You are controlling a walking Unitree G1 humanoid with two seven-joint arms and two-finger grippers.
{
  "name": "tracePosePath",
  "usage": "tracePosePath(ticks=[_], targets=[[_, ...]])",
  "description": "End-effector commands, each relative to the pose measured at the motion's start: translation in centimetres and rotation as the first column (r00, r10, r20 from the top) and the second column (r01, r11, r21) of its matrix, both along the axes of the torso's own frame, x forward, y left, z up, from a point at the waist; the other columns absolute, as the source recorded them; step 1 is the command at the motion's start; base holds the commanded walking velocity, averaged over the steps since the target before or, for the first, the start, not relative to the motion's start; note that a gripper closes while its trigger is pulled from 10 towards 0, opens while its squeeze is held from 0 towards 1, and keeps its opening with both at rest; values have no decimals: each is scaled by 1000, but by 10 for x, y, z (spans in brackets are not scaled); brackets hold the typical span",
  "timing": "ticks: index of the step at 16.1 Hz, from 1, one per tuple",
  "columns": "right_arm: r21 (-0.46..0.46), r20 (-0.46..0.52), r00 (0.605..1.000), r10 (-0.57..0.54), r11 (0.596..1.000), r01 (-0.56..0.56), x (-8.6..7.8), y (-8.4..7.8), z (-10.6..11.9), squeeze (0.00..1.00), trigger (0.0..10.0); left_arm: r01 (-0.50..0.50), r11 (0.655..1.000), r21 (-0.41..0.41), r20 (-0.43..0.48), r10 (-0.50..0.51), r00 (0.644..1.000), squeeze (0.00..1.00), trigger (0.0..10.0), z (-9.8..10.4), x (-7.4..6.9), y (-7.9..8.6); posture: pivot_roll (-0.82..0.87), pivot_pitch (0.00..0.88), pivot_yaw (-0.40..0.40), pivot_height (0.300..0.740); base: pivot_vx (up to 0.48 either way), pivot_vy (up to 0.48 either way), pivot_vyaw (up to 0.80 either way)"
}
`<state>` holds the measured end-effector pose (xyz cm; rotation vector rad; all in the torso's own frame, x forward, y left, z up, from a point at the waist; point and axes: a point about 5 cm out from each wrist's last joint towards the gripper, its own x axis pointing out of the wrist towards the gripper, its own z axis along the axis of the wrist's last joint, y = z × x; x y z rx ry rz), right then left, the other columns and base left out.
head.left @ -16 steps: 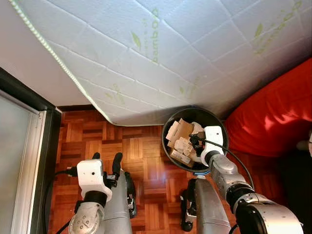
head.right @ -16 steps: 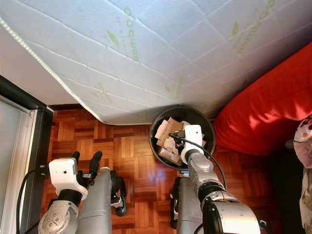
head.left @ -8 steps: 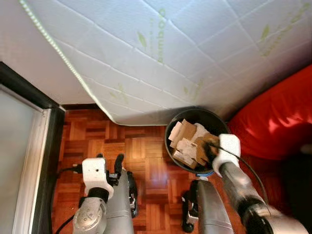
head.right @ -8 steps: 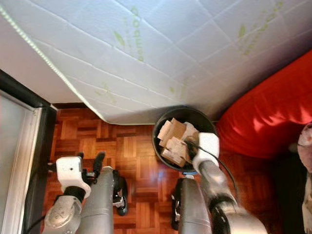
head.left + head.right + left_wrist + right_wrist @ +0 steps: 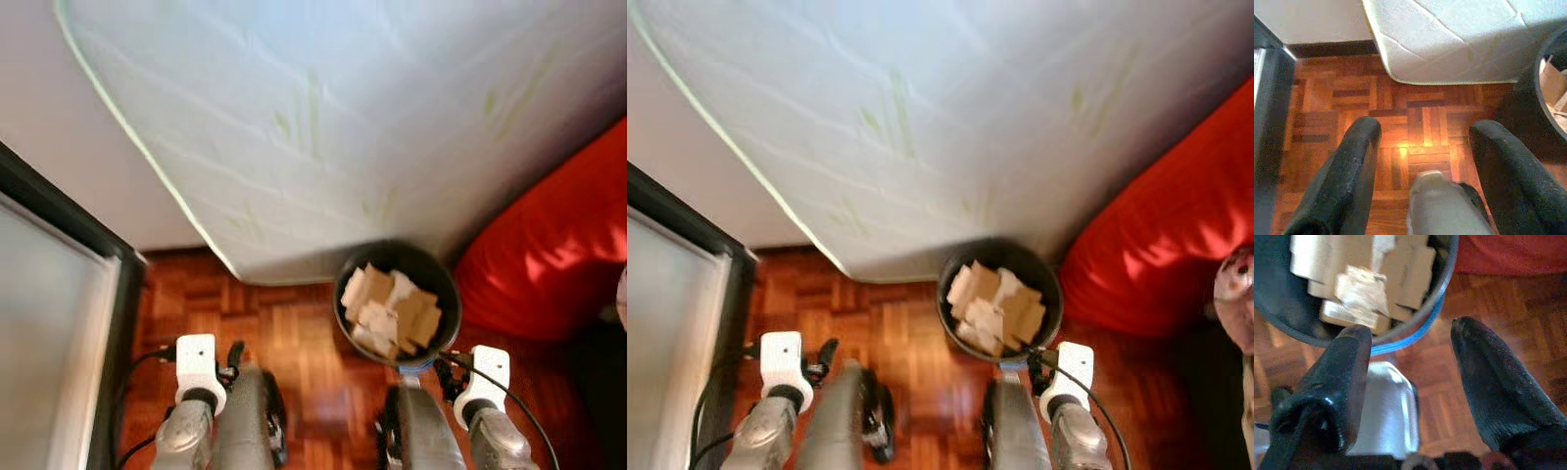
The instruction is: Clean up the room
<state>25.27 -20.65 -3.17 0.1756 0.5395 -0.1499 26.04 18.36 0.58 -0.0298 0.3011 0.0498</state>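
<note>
A round black bin [image 5: 448, 286] stands on the parquet floor, against the mattress corner, holding several pieces of torn cardboard [image 5: 390, 311]. My right gripper [image 5: 1410, 327] is open and empty, just outside the near rim of the bin [image 5: 1415, 328]; the cardboard [image 5: 1359, 286] lies beyond its fingertips. A blue band runs under the bin's rim. My left gripper [image 5: 1427, 127] is open and empty, held low over bare parquet left of the bin. The eye views are blurred.
A white quilted mattress [image 5: 372, 127] fills the far side and overhangs the floor. A red cushion [image 5: 549, 255] lies right of the bin. A dark frame with a pale panel [image 5: 59, 323] runs along the left. My legs [image 5: 245, 431] stand on the parquet.
My right gripper has drawn back from over the cardboard in the bin to outside its near rim. The head camera has shifted and blurred; both arms sit lower in view.
</note>
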Motion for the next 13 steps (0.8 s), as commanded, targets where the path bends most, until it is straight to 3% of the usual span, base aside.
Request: tracePosePath(ticks=[1,5,7,8,9,10,11,13], targets=[[16,-46,999,-8,1000,9,-9,3,-8,0,10000,-20,1000,10,-68,20,998,0,10000,-15,-10,8,-74,147,58,712,0,0,0],[10,-112,994,13,1000,-12,-9,8,-12,0,10000,-11,999,34,-214,18,977,0,10000,-36,-12,5,-104,44,53,740,0,0,0],[0,-193,981,13,1000,-14,-27,3,-24,0,10000,-36,999,30,-314,44,949,0,10000,-52,-26,6,-113,22,42,740,0,0,0],[-3,-206,979,4,1000,-5,-30,1,-26,0,10000,-53,998,23,-323,57,945,0,10000,-53,-28,7,-113,22,42,740,0,0,0],[24,-223,973,-65,997,73,-34,-5,-28,0,10000,-121,993,-11,-353,109,929,0,10000,-57,-31,10,-107,8,30,740,0,0,0],[15,-231,972,-50,998,55,-35,-6,-28,0,10000,-144,989,-21,-365,126,922,0,10000,-58,-31,11,-110,2,28,740,0,0,0],[-9,-246,969,-13,1000,11,-38,-8,-30,0,10000,-139,990,-34,-390,115,913,0,10000,-61,-33,8,-108,0,24,740,0,0,0],[0,-263,964,-26,1000,27,-44,-12,-32,0,10000,-98,995,-29,-429,76,900,0,10000,-66,-39,4,-102,0,17,740,0,0,0]])
